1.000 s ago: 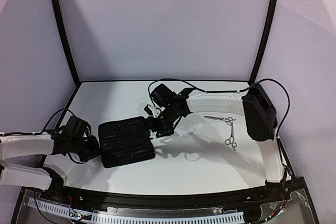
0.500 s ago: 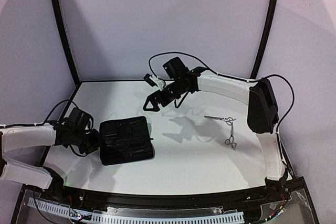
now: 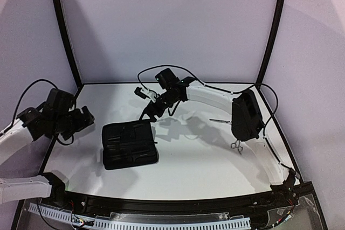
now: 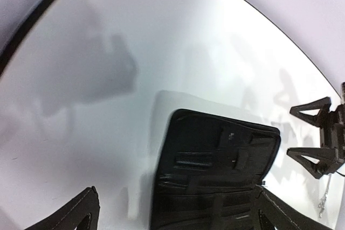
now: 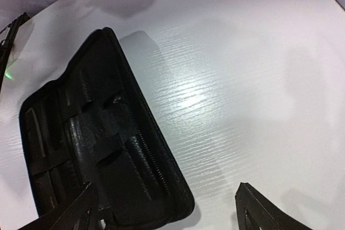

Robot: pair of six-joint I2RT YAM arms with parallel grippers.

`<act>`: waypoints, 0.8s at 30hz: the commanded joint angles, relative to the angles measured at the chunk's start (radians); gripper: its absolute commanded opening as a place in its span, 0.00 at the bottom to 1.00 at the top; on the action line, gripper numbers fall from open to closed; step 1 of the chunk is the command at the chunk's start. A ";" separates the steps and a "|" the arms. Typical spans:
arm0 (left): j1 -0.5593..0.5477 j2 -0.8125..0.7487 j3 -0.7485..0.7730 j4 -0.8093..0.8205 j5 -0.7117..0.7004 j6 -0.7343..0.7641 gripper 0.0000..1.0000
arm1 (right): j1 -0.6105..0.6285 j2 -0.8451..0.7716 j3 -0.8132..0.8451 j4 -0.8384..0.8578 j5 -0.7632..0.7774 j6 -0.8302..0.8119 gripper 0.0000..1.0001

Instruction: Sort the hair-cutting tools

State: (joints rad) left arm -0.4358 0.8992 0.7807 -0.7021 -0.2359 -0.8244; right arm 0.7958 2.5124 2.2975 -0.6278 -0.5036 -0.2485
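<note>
Well, we've got both sets wide open and empty: left jaws up by the left edge of the desk (image 3: pixel 194 165), right jaws over the far edge of the case (image 3: pixel 129 146). Two scissors (image 3: pixel 236 145) lie near the right edge, so we'd swing the right arm over and pinch one at its pivot.

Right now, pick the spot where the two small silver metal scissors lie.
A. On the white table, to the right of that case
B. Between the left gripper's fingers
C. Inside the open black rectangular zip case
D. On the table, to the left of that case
A: the silver scissors lie on the bare white table, well to the right of the open black zip case and apart from it.
</note>
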 commanded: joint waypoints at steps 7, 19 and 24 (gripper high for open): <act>0.005 -0.183 -0.099 -0.183 -0.036 -0.077 0.99 | 0.010 0.104 0.086 -0.088 -0.015 -0.034 0.78; 0.005 -0.207 -0.086 -0.214 -0.045 -0.083 0.99 | 0.009 0.133 0.105 -0.119 -0.050 0.028 0.16; 0.005 -0.206 -0.081 -0.220 -0.049 -0.083 0.99 | -0.003 0.045 -0.027 -0.007 0.001 0.173 0.00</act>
State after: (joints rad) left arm -0.4358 0.6945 0.6895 -0.8918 -0.2724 -0.9012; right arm 0.7948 2.6217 2.3744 -0.7184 -0.5571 -0.1975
